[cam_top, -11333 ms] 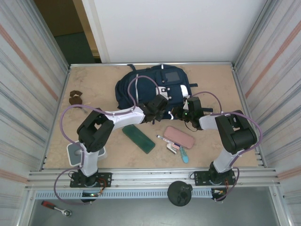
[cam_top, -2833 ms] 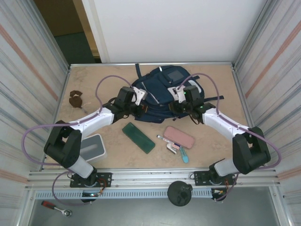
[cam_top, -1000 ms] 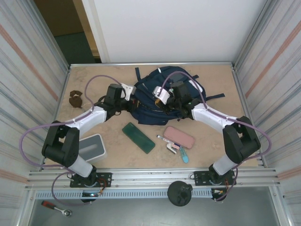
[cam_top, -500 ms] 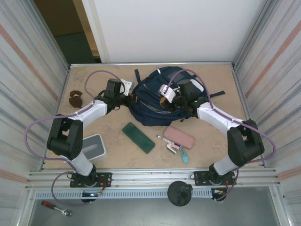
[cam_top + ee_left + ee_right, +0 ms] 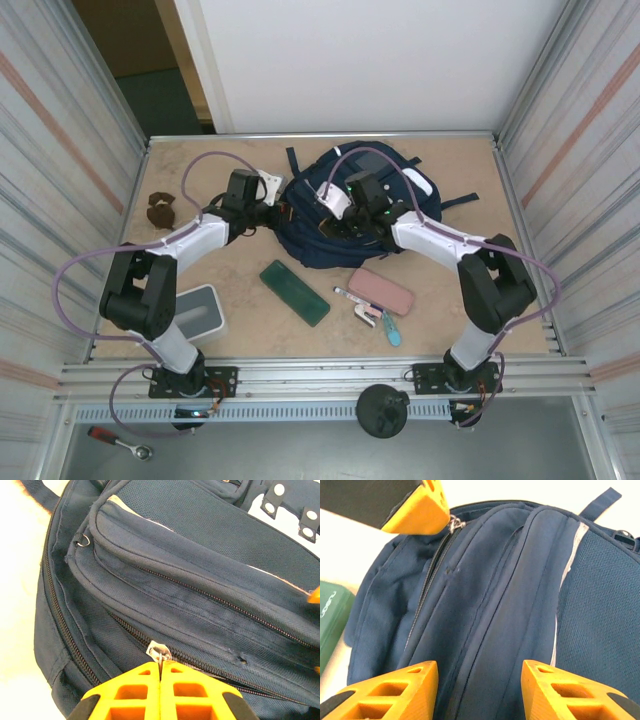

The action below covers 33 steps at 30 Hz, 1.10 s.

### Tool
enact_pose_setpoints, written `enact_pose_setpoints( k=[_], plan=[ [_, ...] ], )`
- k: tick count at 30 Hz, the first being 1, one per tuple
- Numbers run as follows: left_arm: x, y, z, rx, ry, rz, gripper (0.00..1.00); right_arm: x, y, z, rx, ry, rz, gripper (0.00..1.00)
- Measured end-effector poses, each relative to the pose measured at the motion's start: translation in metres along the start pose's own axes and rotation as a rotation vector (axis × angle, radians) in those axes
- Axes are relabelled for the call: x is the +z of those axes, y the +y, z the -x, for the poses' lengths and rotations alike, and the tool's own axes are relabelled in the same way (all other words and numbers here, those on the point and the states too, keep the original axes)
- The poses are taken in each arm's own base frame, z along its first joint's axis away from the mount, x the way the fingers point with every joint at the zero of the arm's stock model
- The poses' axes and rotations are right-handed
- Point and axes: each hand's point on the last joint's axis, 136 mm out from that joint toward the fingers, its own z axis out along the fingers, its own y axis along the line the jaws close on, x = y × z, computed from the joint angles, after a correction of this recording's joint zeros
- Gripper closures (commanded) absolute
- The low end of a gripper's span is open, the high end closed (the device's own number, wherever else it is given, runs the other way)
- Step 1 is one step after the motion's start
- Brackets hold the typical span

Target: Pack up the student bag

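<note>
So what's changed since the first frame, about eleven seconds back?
The student bag has turned and shifted right. The left gripper swung to its left edge and shut on the zipper pull; the right gripper, open, moved up over the bag. The green case, pink pouch and pens stayed put.

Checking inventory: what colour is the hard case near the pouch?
The hard case is dark green; top external view.

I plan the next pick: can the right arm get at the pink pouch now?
Probably yes: the right claw is open over the bag, and the pouch lies uncovered on the table nearby.
</note>
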Motion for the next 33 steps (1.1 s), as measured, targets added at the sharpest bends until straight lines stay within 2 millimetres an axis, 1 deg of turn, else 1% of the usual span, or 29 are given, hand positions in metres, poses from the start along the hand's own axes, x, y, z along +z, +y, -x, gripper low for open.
enact_pose_setpoints(
  k=[7, 10, 12, 14, 16, 19, 21, 25, 29, 31, 33],
  plan=[
    [0.001, 0.001, -0.003, -0.001, 0.0, 0.0, 1.0, 0.028, -0.011, 0.013, 0.023, 0.015, -0.04, 0.53],
    [0.002, 0.001, -0.005, -0.003, -0.001, 0.0, 1.0, 0.037, -0.014, 0.017, 0.03, 0.019, -0.052, 0.56],
    [0.002, 0.001, -0.005, -0.003, -0.004, 0.0, 1.0, 0.042, -0.015, 0.019, 0.037, 0.021, -0.058, 0.65],
    [0.002, 0.002, -0.005, -0.006, -0.006, 0.001, 1.0, 0.046, -0.017, 0.021, 0.049, 0.024, -0.066, 0.8],
    [0.002, 0.002, -0.005, -0.009, -0.007, 0.002, 1.0, 0.046, -0.018, 0.023, 0.06, 0.025, -0.075, 0.91],
    [0.001, 0.003, -0.003, -0.017, -0.017, 0.004, 1.0, 0.045, -0.019, 0.024, 0.072, 0.023, -0.078, 0.98],
    [0.001, 0.006, -0.001, -0.021, -0.022, 0.005, 1.0, 0.044, -0.019, 0.026, 0.074, 0.018, -0.071, 1.0],
    [-0.002, 0.012, 0.0, -0.032, -0.026, 0.003, 1.0, 0.025, -0.017, 0.03, 0.079, -0.016, -0.046, 1.0],
    [-0.005, 0.018, 0.004, -0.042, -0.034, 0.004, 1.0, -0.012, -0.015, 0.037, 0.09, -0.081, 0.005, 1.0],
    [-0.007, 0.018, 0.01, -0.034, -0.046, -0.002, 1.0, -0.029, -0.016, 0.042, 0.096, -0.121, 0.032, 1.0],
    [-0.009, 0.015, 0.021, -0.019, -0.065, -0.009, 1.0, -0.041, -0.019, 0.045, 0.104, -0.154, 0.056, 1.0]
  ],
)
